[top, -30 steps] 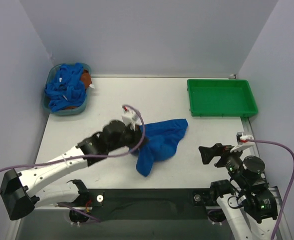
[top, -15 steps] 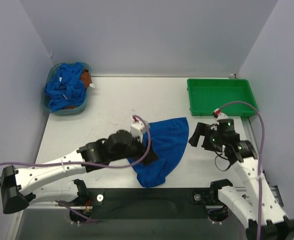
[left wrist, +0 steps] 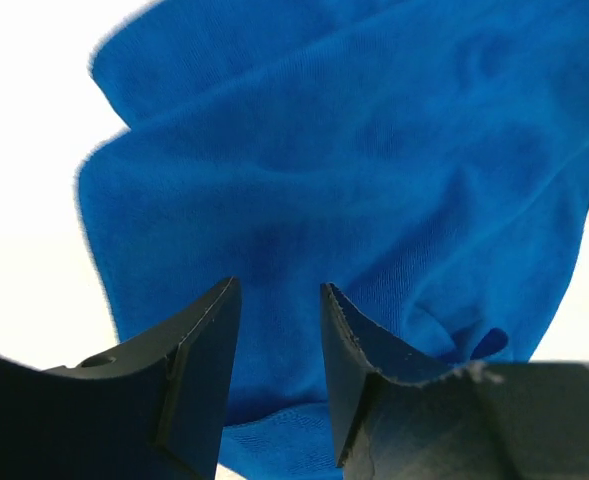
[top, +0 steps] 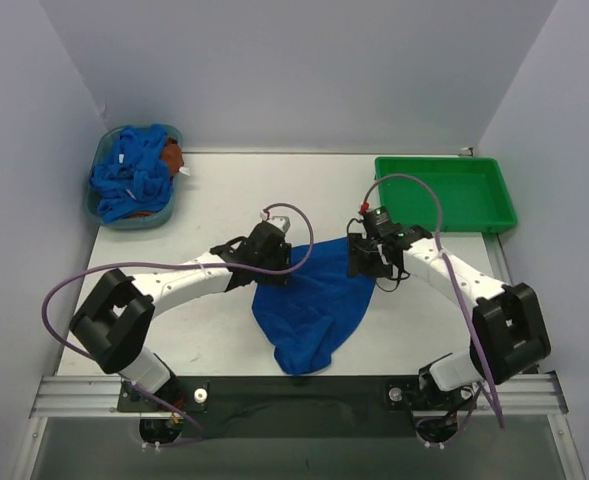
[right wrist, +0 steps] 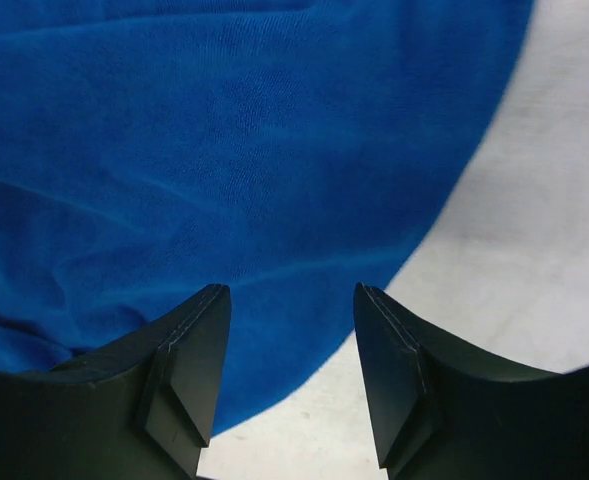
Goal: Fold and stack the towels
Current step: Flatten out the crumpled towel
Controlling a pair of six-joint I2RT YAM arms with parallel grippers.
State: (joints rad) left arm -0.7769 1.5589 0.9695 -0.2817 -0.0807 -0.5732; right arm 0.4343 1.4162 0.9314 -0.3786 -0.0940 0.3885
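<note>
One royal-blue towel lies loosely spread and wrinkled in the middle of the table, narrowing toward the near edge. My left gripper is at its far left corner and my right gripper at its far right corner. In the left wrist view the towel fills the picture and my left gripper is open just over a fold near its edge. In the right wrist view my right gripper is open above the towel's curved edge, nothing pinched. More blue towels are heaped in a basket at the far left.
The teal basket also holds an orange-brown cloth. A green tray stands at the far right of the white table. Purple cables loop from both arms.
My left gripper let go of the towel and came down at its far left corner. My right arm moved left and down to the far right corner. The towel now lies flatter.
</note>
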